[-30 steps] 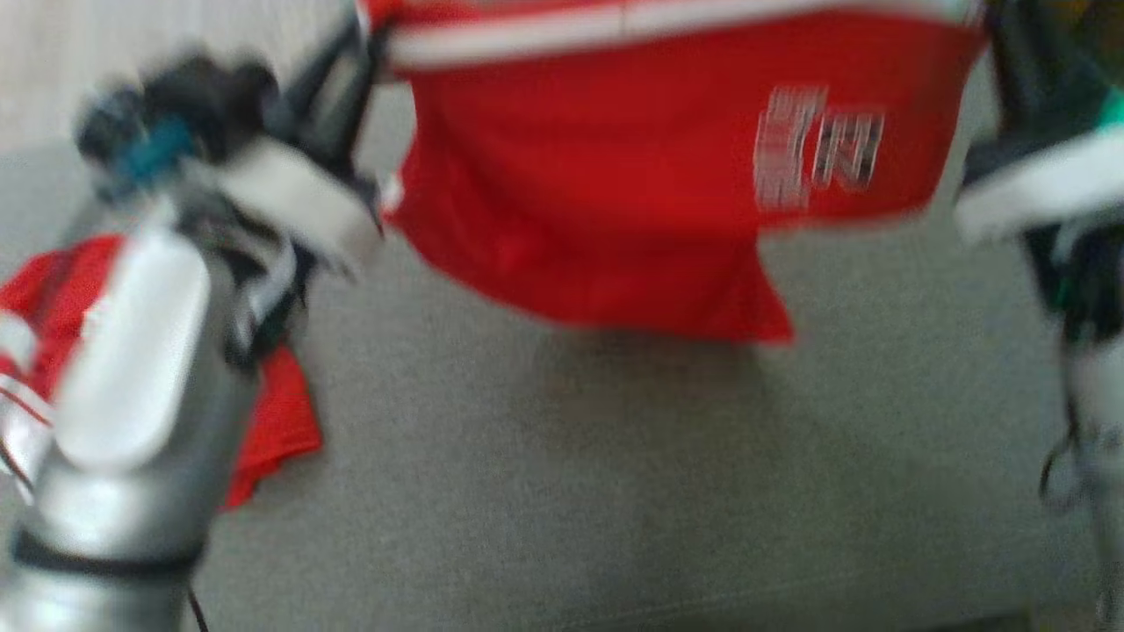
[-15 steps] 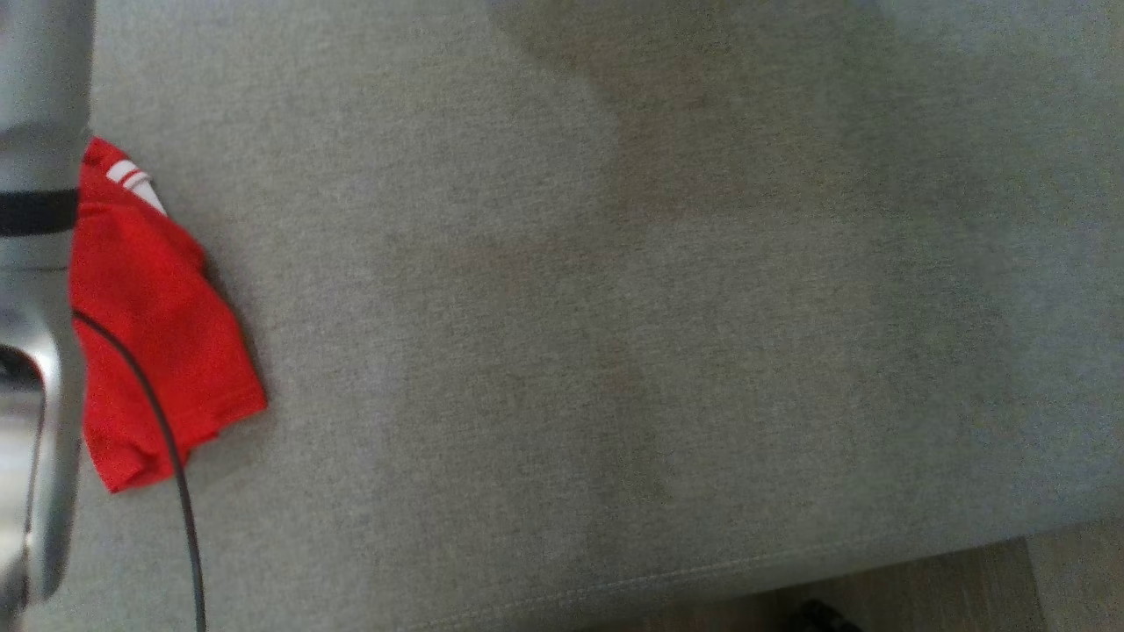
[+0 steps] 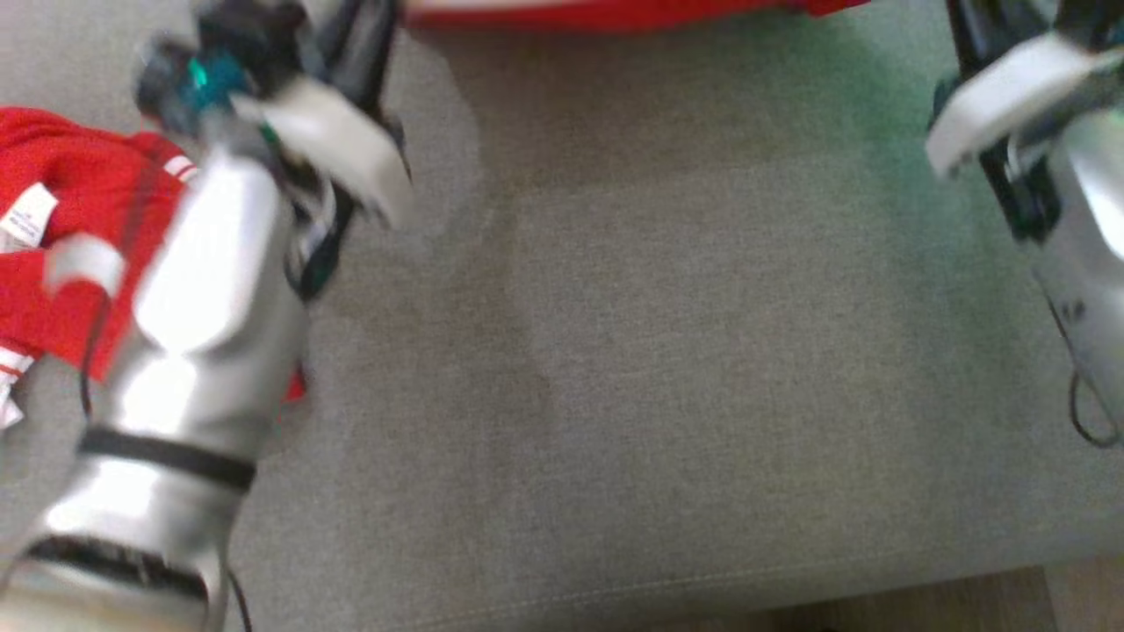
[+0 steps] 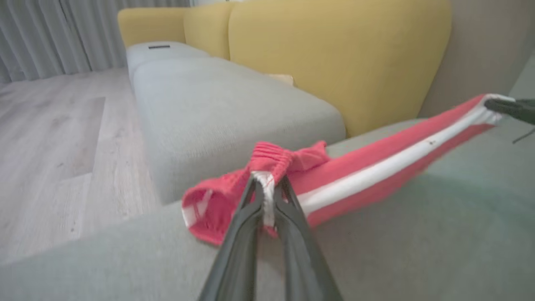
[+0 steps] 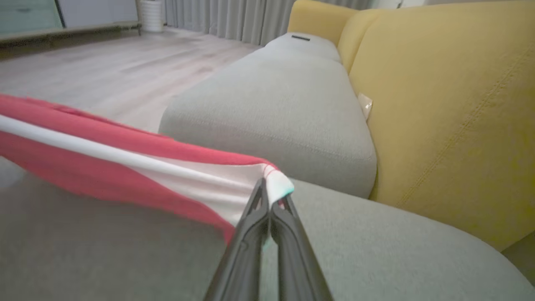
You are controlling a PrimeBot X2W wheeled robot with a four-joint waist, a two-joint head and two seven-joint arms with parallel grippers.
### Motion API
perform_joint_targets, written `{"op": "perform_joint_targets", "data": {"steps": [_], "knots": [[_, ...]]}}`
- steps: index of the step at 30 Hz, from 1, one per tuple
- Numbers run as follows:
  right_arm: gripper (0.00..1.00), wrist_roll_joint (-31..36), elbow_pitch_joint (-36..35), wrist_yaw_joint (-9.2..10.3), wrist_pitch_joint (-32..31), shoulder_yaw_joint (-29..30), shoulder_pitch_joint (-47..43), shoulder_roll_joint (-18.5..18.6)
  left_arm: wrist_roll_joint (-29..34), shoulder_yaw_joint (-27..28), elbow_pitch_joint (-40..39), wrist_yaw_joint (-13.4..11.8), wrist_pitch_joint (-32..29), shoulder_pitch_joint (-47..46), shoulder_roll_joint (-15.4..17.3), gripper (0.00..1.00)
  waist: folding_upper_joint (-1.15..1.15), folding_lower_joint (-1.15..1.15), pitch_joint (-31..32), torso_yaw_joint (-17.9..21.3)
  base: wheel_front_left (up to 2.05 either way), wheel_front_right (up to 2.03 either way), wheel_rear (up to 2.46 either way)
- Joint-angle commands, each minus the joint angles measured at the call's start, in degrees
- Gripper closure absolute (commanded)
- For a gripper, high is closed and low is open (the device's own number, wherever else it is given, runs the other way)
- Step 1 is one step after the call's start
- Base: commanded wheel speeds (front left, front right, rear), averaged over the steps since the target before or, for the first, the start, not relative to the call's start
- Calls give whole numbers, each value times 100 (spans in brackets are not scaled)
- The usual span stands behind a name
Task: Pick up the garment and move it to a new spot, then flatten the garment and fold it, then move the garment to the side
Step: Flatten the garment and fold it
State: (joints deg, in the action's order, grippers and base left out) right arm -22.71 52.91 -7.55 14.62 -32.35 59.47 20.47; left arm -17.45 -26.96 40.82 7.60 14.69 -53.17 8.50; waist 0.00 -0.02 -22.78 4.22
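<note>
The garment (image 4: 376,163), red with a white band, hangs stretched between my two grippers above the grey sofa seat (image 3: 659,351). In the left wrist view my left gripper (image 4: 268,184) is shut on its gathered red and white end. My right gripper (image 5: 269,195) is shut on the white corner at the other end (image 5: 278,184), and the cloth (image 5: 104,167) runs off to the left. From the head, only a red strip of the garment (image 3: 615,13) shows along the top edge, between the blurred left gripper (image 3: 364,35) and right gripper (image 3: 966,26).
A second red cloth (image 3: 53,228) with a white label lies crumpled on the seat at the left, partly behind my left forearm. The yellow backrest (image 4: 334,54) rises behind the seat, and another grey cushion (image 4: 217,96) adjoins it. The seat's front edge (image 3: 702,584) and wooden floor (image 4: 50,138) border it.
My arms have swung the held garment up out of the head view and are bringing it back down. Both grippers keep their hold on it.
</note>
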Motion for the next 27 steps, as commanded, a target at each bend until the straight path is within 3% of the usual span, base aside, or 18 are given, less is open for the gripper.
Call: {"op": "perform_joint_targets", "data": {"steps": [1,7,14,27], "knots": [[100,-169,-203,6,-19,-213,-140,227,11,70,-240,-12,29,-10,264,100,0,2,157,-38,0,0,0],[100,-887,-669,6,-172,-1329,-894,1011,3,-461,-470,-12,30,1020,439,100,0,2,563,-75,0,0,0],[100,-1533,-1092,6,-333,-2145,-1525,1720,-18,-950,-733,-11,30,1747,605,100,0,2,1006,-105,0,0,0],[100,-2092,-1349,6,-515,-2377,-2330,2254,34,-1071,-1286,-13,30,2840,668,100,0,2,1701,58,0,0,0]]}}
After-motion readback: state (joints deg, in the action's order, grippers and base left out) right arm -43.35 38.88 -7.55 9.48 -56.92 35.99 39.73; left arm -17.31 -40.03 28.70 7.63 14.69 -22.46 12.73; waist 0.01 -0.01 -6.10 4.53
